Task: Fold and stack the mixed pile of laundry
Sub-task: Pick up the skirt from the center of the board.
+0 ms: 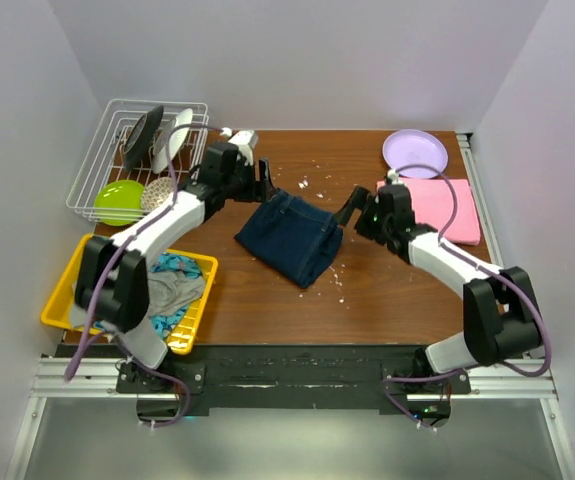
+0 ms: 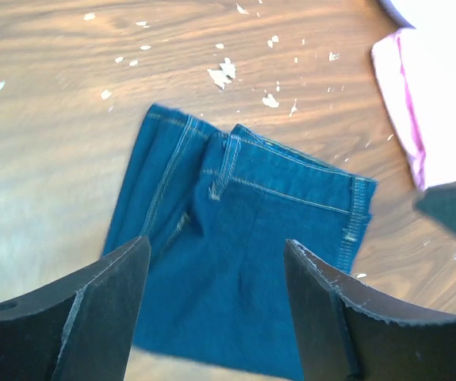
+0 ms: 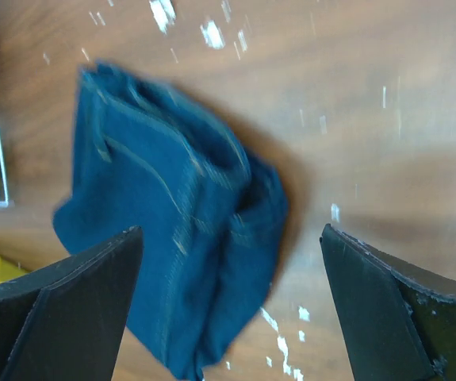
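At the near left, a shallow yellow plastic tray [image 1: 67, 290] holds two unfolded pieces: one crumpled grey garment [image 1: 172, 290] and one blue-turquoise patterned cloth [image 1: 179, 265]. Behind it, at the far left, stands one white wire rack [image 1: 92, 170] with one lime-green bowl [image 1: 117, 200].

The left gripper [image 1: 265, 182] hovers with its fingers spread and nothing between them. It is just beyond the far-left corner of the one folded dark blue denim garment [image 1: 289, 238]. The denim lies flat in the middle of the brown wooden table [image 1: 267, 320], turned diagonally to the table's edges. Its fold is close to square, so no clear long axis shows.

The right gripper [image 1: 350, 208] sits just off the denim's right corner, jaws wide apart and empty. The denim lies between the two grippers, about equally close to each.

To the right rests one folded pink T-shirt [image 1: 449, 210], and one lilac round plate [image 1: 417, 152] lies behind it.

The denim looks finished. The remaining work is probably the two pieces in the tray, and the left arm is nearer to them. The right arm is nearer to the pink fold, should the denim be stacked there.
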